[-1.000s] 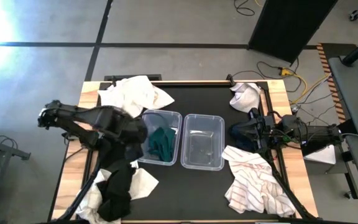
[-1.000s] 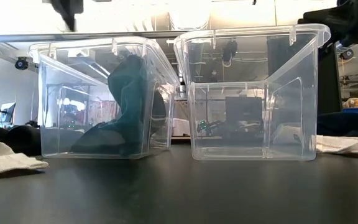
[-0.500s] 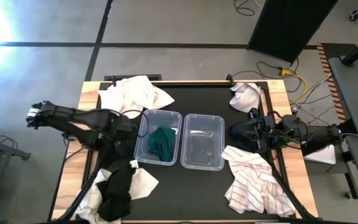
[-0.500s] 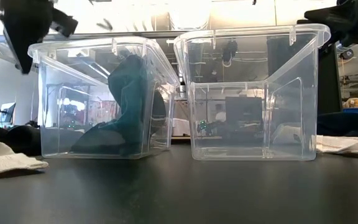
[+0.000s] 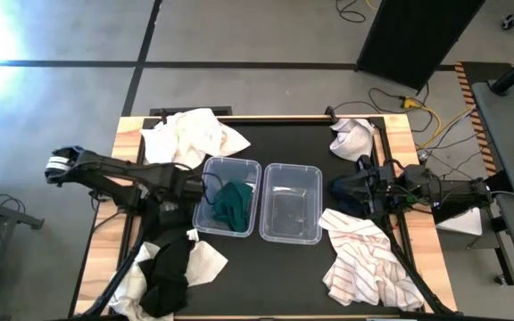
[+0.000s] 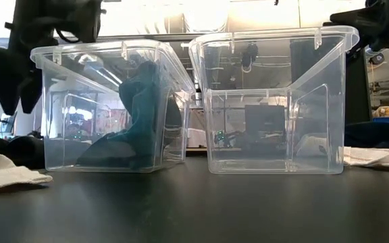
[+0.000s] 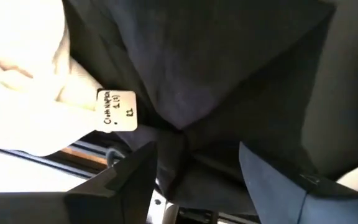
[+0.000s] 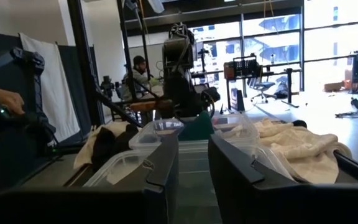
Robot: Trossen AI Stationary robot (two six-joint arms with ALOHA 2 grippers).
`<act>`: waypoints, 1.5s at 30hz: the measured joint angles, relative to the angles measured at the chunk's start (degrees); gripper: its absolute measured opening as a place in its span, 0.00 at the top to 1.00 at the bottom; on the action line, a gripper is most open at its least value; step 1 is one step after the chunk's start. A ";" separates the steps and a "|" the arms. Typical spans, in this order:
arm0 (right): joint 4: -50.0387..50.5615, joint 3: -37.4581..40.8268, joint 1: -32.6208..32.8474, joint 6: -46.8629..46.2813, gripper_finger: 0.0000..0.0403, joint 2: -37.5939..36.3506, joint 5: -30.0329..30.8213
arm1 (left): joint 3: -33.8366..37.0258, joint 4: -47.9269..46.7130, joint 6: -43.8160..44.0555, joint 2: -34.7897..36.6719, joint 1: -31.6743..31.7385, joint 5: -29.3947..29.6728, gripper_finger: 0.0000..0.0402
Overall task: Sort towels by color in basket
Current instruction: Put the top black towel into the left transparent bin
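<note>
Nearest, at 7 o'clock on the worktop, a black towel lies over a cream towel, and at 5 o'clock a striped towel lies spread in a loose heap. Mid-worktop two clear bins stand side by side: the left bin holds a dark green towel, slumped against its wall in the low view, while the right bin has nothing in it. The left hand hangs at 9 o'clock, just outside the left bin's wall, fingers spread wide and holding nothing; its wrist view looks down on the black towel and on the cream one with its white tag. The right hand waits at 3 o'clock over a navy towel, its fingers a narrow gap apart with only the bins showing between them, so it appears to grip nothing. Farthest, a white heap sits at 11 o'clock and another white towel at 1 o'clock. By my reading, one dark towel is sorted and the step in hand is the reach for the next one, most likely the black towel beneath the left hand. That calls for lowering the open hand toward 7 o'clock, pinching a raised fold of the black cloth alone so the cream one under it is not dragged along, then lifting it clear of the bin rim and letting go over the green towel. The light towels would then go in the right bin.
</note>
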State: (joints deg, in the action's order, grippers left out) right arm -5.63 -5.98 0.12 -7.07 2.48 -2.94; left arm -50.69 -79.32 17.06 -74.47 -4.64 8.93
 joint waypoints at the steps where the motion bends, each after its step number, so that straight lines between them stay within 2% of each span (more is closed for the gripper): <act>1: 0.46 0.00 -0.01 0.00 0.82 0.00 0.00 | 0.44 0.23 0.14 -0.18 0.04 0.34 0.48; 5: 3.02 0.00 -0.01 -0.13 0.84 0.15 -0.02 | 2.95 3.36 2.68 0.92 0.04 0.44 0.50; 9: 4.37 0.00 0.00 -1.90 0.85 0.64 -0.02 | 4.34 6.26 6.43 5.09 0.04 1.82 0.50; 13: 4.32 0.00 -0.01 -2.36 0.85 0.74 -0.02 | 5.29 7.10 16.03 11.41 1.01 3.82 0.50; 17: 4.18 0.00 0.00 -2.12 0.84 0.74 -0.02 | 7.29 11.03 26.43 15.00 2.73 0.39 0.50; 22: 3.84 -0.02 -0.02 -2.37 0.81 0.70 0.02 | 10.21 16.04 32.56 14.90 3.95 -2.98 0.50; 27: 3.64 0.00 -0.01 -2.86 0.79 0.70 0.00 | 13.60 16.83 34.91 13.04 6.90 -3.19 0.49; 32: 3.63 0.00 0.00 -2.95 0.77 0.70 0.00 | 16.81 23.99 32.69 10.83 9.53 -4.96 0.48; 36: 3.63 0.00 0.00 -2.91 0.76 0.70 0.01 | 18.82 24.42 30.89 8.67 10.68 -4.91 0.49; 40: 3.63 0.00 0.00 -2.97 0.78 0.70 0.02 | 21.27 26.84 29.89 7.31 10.71 -3.92 0.60; 45: 3.63 0.00 -0.01 -2.98 0.81 0.70 0.02 | 23.50 31.74 28.48 7.56 10.69 -3.51 0.93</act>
State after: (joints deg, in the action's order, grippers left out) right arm -2.00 -5.98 0.11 -10.05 3.18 -2.92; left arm -27.19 -47.58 45.54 -66.91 6.04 5.42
